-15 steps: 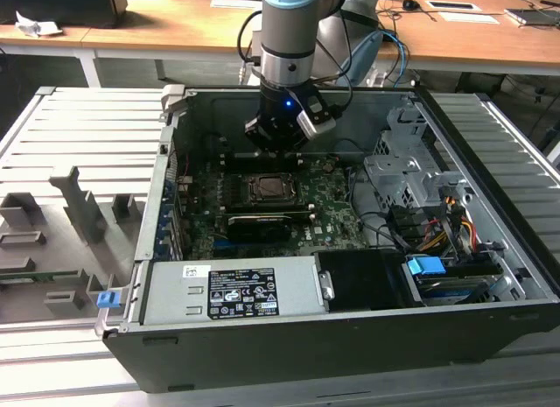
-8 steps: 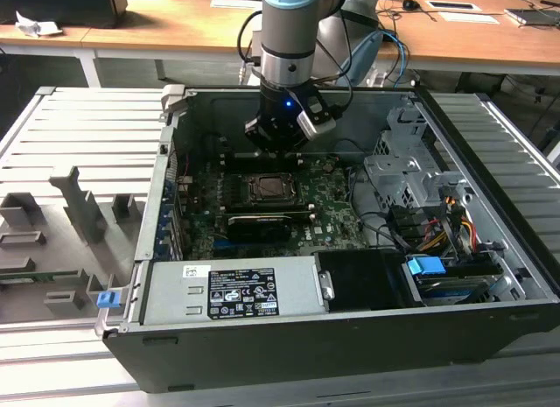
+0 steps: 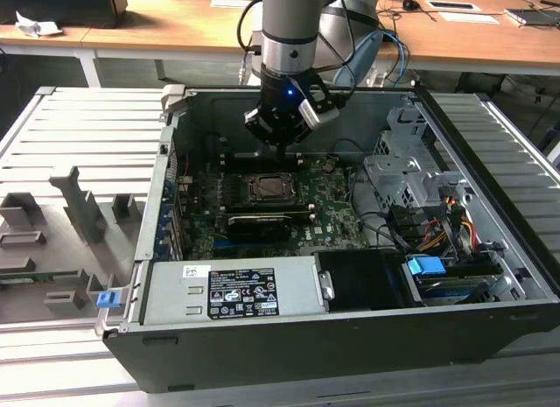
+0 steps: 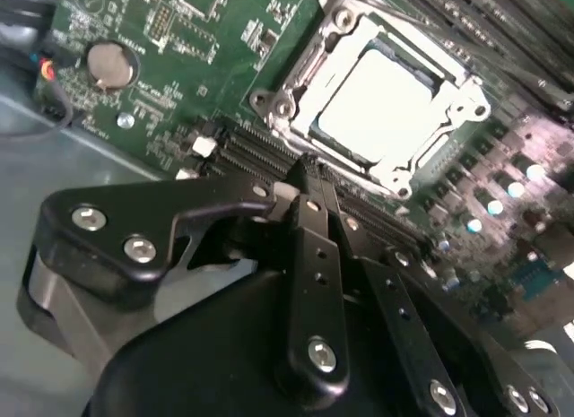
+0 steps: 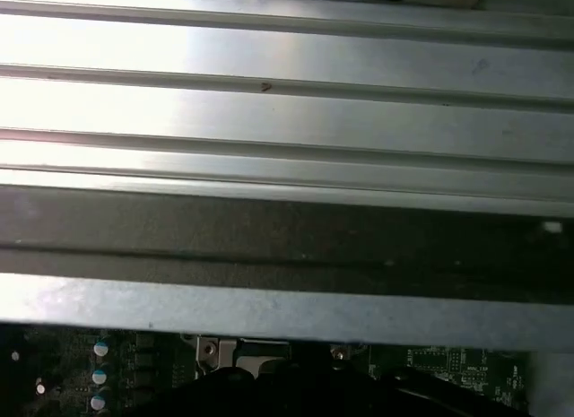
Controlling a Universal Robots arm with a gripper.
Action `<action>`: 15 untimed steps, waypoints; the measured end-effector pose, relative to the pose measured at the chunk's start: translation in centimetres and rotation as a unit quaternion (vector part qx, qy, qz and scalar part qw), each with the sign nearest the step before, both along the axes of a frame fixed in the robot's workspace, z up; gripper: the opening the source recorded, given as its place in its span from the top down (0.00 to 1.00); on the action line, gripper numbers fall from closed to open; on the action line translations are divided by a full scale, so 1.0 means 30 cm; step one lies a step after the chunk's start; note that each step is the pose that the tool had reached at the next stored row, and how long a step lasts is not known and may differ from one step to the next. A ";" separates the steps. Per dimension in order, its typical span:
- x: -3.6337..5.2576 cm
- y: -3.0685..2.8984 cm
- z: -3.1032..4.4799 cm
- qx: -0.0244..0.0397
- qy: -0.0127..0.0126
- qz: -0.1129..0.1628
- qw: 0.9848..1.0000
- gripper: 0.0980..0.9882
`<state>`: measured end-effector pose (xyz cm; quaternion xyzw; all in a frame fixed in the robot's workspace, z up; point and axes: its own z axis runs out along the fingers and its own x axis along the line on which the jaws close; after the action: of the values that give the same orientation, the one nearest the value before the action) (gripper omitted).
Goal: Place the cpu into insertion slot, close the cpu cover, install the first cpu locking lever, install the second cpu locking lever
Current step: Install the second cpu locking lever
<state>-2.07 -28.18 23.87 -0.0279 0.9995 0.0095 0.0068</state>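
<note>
In the second wrist view the pale silvery cpu [image 4: 381,103] lies flat in the insertion slot [image 4: 269,108] on the green board. The silver cpu cover [image 4: 309,67] lies down around it, and the cpu shows through its cut-out. My gripper [image 4: 308,166] hangs just above the board beside the socket's near edge, its black fingers [image 4: 316,247] drawn together on nothing. In the exterior view the gripper [image 3: 282,146] hovers inside the open case, a little behind the insertion slot [image 3: 269,188]. A corner of the socket's metal rim [image 5: 220,350] shows in the first wrist view.
A long black card [image 3: 258,225] lies in front of the socket. The power supply [image 3: 232,289] fills the case's front; a metal drive cage [image 3: 407,179] and cables stand at the exterior view's right. A coin battery [image 4: 112,63] sits on the board. Grey fixtures [image 3: 79,206] stand outside the case.
</note>
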 end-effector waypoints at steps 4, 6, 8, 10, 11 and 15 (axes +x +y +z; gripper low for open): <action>0.000 -0.013 0.000 0.000 0.000 0.000 1.000 0.99; 0.000 -0.019 0.000 0.000 0.000 0.000 1.000 0.99; 0.000 -0.022 0.000 0.000 0.000 0.000 1.000 0.99; 0.000 -0.029 0.000 0.000 0.000 0.000 1.000 0.99; 0.000 -0.031 0.000 0.000 0.000 0.000 1.000 0.99; 0.000 -0.037 0.000 0.000 0.000 0.000 1.000 0.99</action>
<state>-2.07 -29.29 23.87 -0.0279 0.9995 0.0092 0.0069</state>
